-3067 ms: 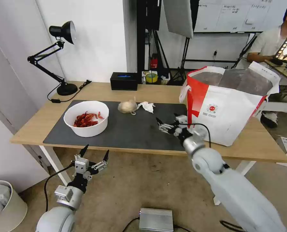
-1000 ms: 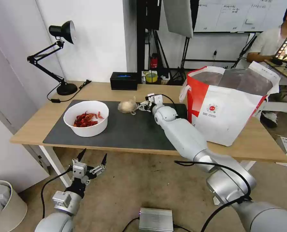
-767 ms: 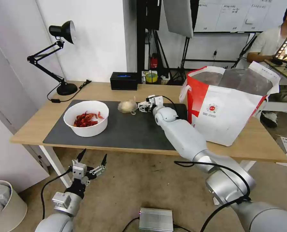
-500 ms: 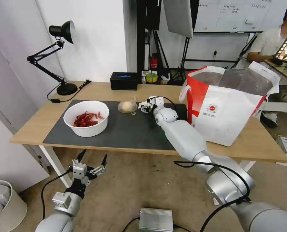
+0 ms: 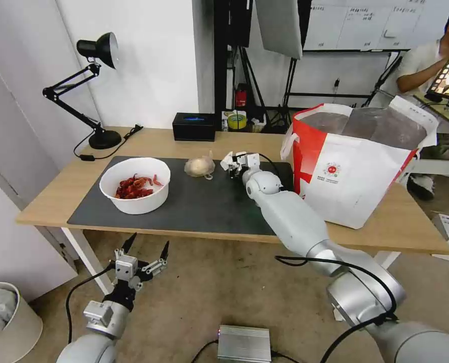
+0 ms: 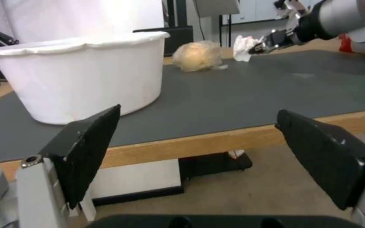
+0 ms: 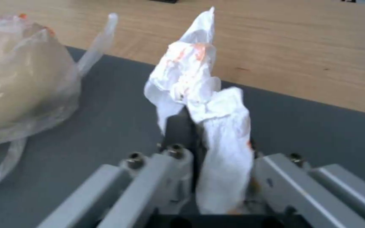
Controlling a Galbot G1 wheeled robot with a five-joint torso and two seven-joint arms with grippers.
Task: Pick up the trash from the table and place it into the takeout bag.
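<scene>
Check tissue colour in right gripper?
White tissue wad with orange-red stains, clamped in the right gripper; right wrist view.

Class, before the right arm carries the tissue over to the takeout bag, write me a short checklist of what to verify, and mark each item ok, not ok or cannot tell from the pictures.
1. Grip: the right gripper is shut on the tissue wad, which bulges out past the fingers. Ok.
2. Tissue free of the yellowish bag: they sit apart. Ok.
3. Tissue lifted off the mat: cannot tell.
4. Takeout bag ready: upright on the table, mouth open. Ok.
5. Left gripper out of the way: open, below the table's front edge. Ok.
6. Bowl away from the path: it sits on the far side from the bag. Ok.
</scene>
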